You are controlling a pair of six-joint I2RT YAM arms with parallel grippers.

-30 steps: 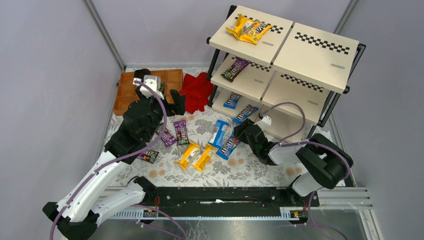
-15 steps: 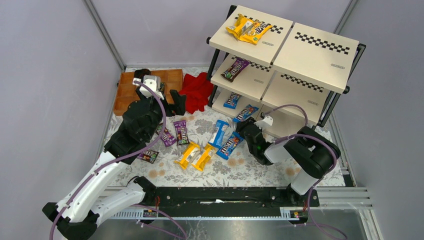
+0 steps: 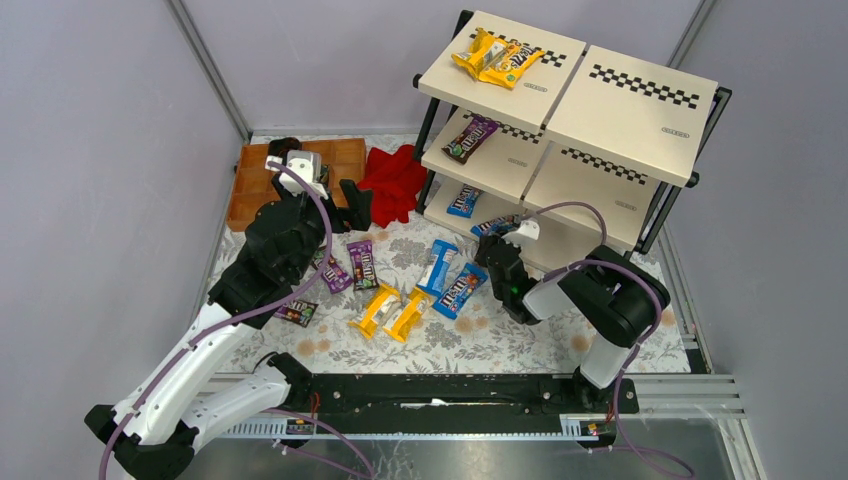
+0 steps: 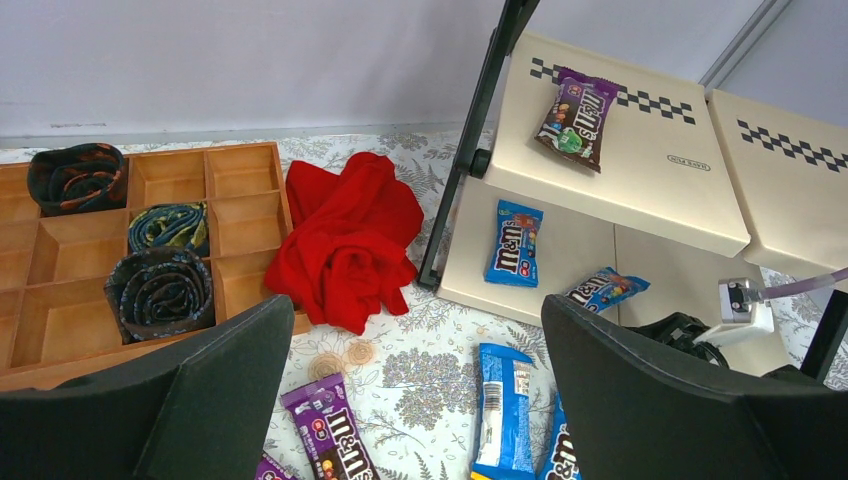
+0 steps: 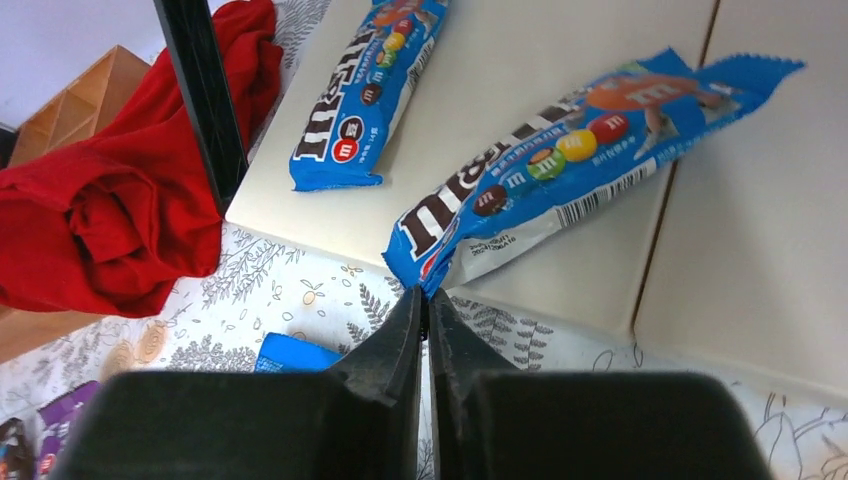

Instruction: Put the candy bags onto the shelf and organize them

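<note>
Grey walls close in a floral-cloth tabletop (image 3: 440,345), with the shelf (image 3: 620,120) standing at its far right. The right gripper (image 5: 425,300) sits at the front lip of the shelf's bottom board. Its jaws are drawn to a thin slit and the tips touch the near end of a blue M&M's bag (image 5: 560,160); whether they nip the wrapper I cannot tell. That bag lies flat on the bottom board, printed face up, with its long axis diagonal. Its near corner overhangs the shelf's front edge and its crimped far end points deeper in.

The step looks like seating it. A low, straight nudge along its length and a turn should bring it fully on and parallel with the second blue bag (image 5: 370,90) nearer the shelf's left post, without riding up over the slick wrapper. The left gripper (image 3: 350,205) hovers left of the shelf, jaws wide open, holding nothing.
</note>
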